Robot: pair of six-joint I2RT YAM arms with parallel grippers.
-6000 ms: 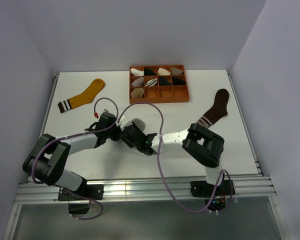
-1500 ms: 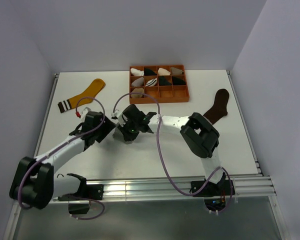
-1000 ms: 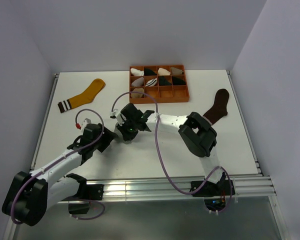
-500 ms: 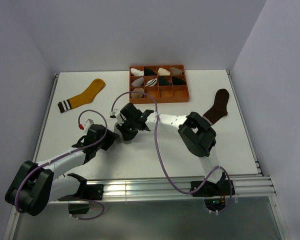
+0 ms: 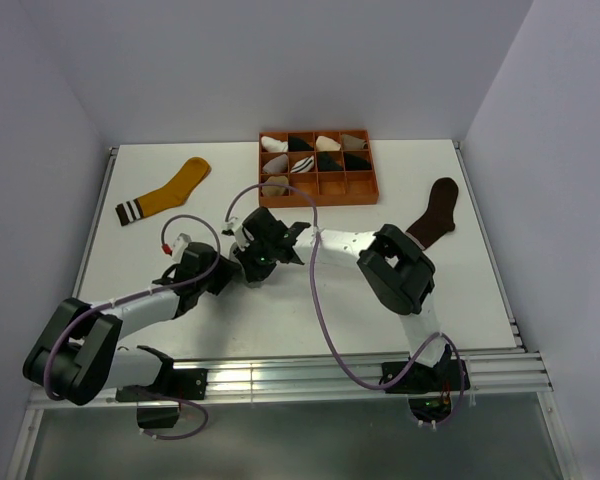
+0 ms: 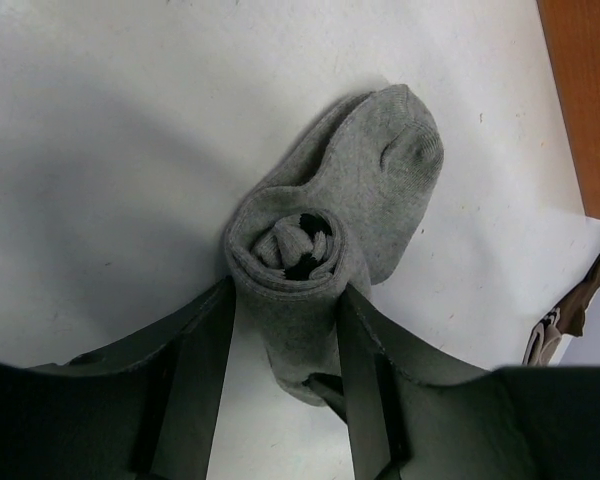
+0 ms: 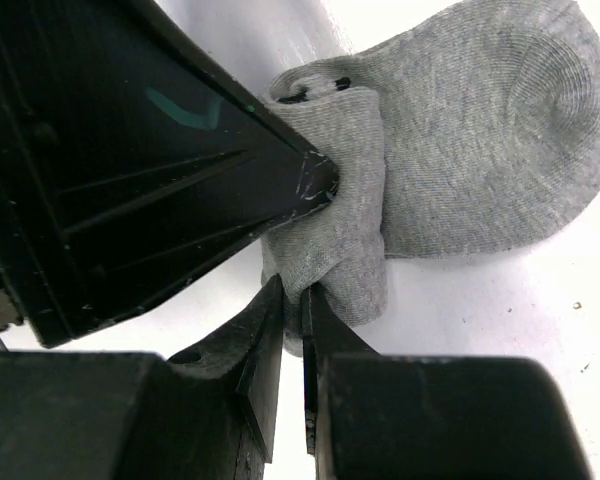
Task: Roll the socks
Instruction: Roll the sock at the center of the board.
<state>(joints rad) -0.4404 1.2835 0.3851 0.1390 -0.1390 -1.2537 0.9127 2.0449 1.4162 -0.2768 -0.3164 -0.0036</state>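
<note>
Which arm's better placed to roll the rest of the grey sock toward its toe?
Left. The left gripper presses both sides of the grey fabric sock at its rolled end, flat toe straight ahead. The right gripper only pinches a thin fold at the roll's edge, so it probably suits anchoring.

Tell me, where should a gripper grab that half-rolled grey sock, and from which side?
Probably take the grey sock by its rolled part, from the end away from the toe. The roll is thick and rounded, standing above the table, so fingers fit either side; the toe lies flat. The left gripper straddles it that way.
</note>
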